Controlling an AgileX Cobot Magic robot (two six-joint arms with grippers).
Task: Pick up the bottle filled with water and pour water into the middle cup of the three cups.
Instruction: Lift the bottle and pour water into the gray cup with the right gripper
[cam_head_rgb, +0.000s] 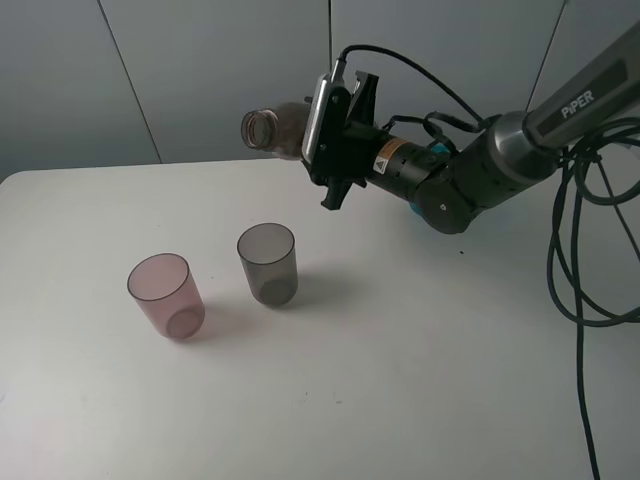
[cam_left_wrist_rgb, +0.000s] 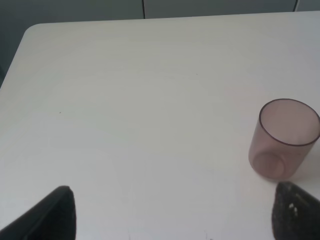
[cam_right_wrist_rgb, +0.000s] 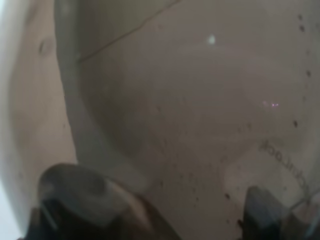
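My right gripper (cam_head_rgb: 322, 128) is shut on the smoky brown-grey bottle (cam_head_rgb: 278, 127) and holds it about level in the air, its open mouth pointing left. The mouth is above and behind the smoky grey middle cup (cam_head_rgb: 268, 263), which stands upright on the table. I see no water stream. The pink cup (cam_head_rgb: 166, 296) stands to the grey cup's left and also shows in the left wrist view (cam_left_wrist_rgb: 285, 140). The teal cup is hidden. The bottle's wall (cam_right_wrist_rgb: 190, 100) fills the right wrist view. My left gripper (cam_left_wrist_rgb: 175, 217) is open and empty, high over the table to the left of the pink cup.
The white table (cam_head_rgb: 420, 380) has a rounded far left corner (cam_left_wrist_rgb: 35, 30). A grey panelled wall (cam_head_rgb: 200, 70) stands behind it. The right arm (cam_head_rgb: 470, 175) reaches in from the right, with black cables (cam_head_rgb: 580, 260) hanging at the right edge. A small teal patch (cam_head_rgb: 437, 150) shows behind the arm.
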